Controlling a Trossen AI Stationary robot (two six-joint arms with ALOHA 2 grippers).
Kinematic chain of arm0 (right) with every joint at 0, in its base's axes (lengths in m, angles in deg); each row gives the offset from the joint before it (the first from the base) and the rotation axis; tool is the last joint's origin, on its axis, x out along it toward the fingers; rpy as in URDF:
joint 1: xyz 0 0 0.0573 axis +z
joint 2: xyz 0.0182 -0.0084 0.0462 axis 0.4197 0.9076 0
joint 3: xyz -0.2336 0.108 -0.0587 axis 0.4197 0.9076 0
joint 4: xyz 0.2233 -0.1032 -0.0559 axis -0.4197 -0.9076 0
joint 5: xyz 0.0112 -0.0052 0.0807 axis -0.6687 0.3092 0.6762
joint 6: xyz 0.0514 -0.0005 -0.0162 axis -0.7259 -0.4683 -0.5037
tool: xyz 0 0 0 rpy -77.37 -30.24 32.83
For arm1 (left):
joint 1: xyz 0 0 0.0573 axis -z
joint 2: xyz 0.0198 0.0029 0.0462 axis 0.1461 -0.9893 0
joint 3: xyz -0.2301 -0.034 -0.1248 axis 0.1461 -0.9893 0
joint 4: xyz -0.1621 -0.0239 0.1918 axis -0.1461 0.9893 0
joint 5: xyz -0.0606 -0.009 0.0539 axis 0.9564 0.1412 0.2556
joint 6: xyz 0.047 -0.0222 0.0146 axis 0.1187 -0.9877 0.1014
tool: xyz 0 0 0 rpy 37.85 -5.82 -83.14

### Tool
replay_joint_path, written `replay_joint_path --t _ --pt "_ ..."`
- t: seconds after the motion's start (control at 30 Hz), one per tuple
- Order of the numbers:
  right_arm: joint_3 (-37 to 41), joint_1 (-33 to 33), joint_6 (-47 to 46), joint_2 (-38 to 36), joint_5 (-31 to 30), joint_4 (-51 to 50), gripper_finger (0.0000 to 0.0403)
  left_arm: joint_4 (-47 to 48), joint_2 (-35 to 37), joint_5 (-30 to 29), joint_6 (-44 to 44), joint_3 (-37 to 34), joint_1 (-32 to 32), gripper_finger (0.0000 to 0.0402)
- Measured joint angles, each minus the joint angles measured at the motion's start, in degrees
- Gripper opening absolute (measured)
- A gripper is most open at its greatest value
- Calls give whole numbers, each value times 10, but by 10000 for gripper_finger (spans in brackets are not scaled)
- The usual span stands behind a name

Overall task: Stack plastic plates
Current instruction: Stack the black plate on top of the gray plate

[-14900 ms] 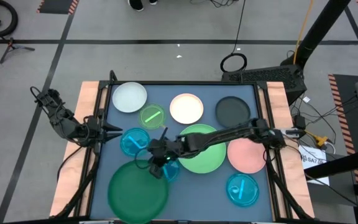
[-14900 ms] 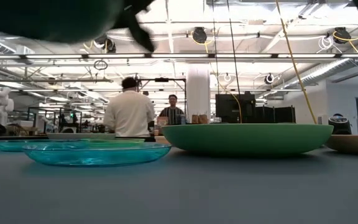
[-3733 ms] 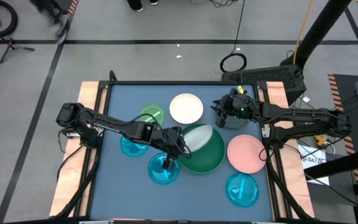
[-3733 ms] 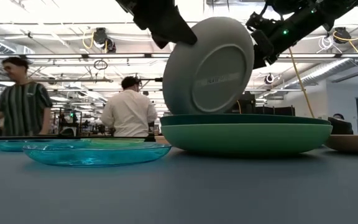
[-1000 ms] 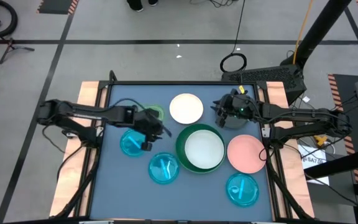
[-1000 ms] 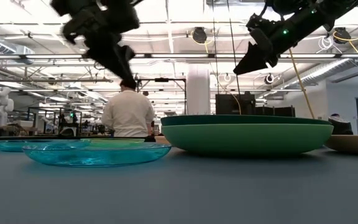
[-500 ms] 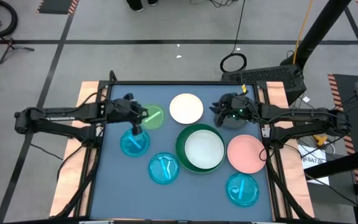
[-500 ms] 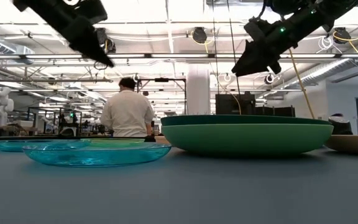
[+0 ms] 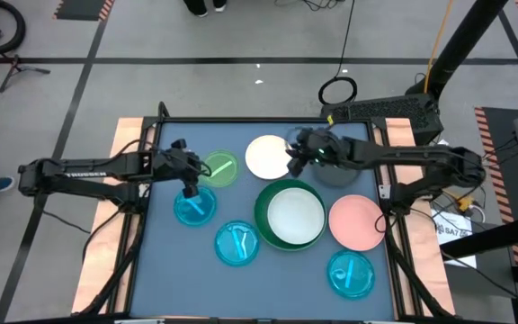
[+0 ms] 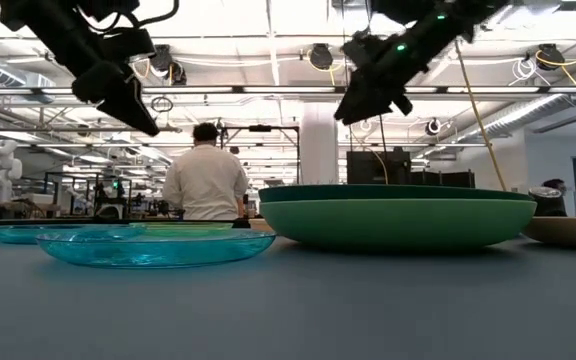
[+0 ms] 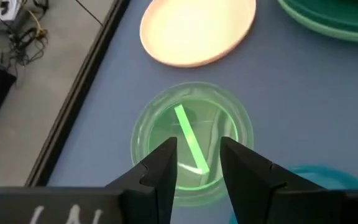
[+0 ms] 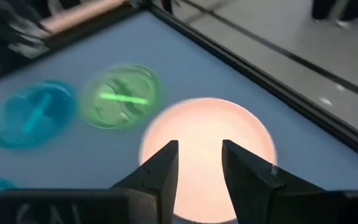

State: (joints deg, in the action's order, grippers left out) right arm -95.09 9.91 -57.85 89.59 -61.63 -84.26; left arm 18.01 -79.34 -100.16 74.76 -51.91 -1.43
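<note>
Both grippers hang open above the table, holding nothing. My left gripper (image 9: 191,175) (image 11: 197,146) hovers over the small lime plate (image 9: 218,168) (image 11: 191,140), which lies flat at the far left. My right gripper (image 9: 293,157) (image 12: 199,149) hovers over the near-right edge of the cream-white plate (image 9: 268,156) (image 12: 207,146). In the middle, a pale plate (image 9: 295,216) lies inside the dark green plate (image 9: 261,216), which rests in the light green one (image 10: 398,222).
A dark grey plate (image 9: 338,174) lies partly under my right arm. A pink plate (image 9: 358,223) lies to the right of the stack. Cyan plates lie at the left (image 9: 193,207), near middle (image 9: 236,244) and near right (image 9: 351,274). A person (image 10: 206,180) stands beyond the table.
My left gripper has drawn back from beside the green stack toward the table's left edge and now hangs over the lime plate. My right gripper has gone from above the dark grey plate toward the left, over the cream-white plate, rolling as it went. The dark green plate and the pale plate have moved onto the light green one.
</note>
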Motion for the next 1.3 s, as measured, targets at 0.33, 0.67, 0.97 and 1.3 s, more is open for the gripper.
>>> replay_joint_path --t 0.33,0.67,0.97,1.3 --pt "-203 -67 -102 157 -1 -367 118 -38 36 -4 -25 1 -11 129" --pt "-211 -44 -238 244 0 -527 118 -13 34 -4 -36 1 -11 129" --pt "-210 -40 -254 294 -3 -506 118 -14 34 -4 -37 1 -11 129" --pt "-210 -46 -273 330 -50 -497 118 -15 34 -4 -38 1 -11 129"
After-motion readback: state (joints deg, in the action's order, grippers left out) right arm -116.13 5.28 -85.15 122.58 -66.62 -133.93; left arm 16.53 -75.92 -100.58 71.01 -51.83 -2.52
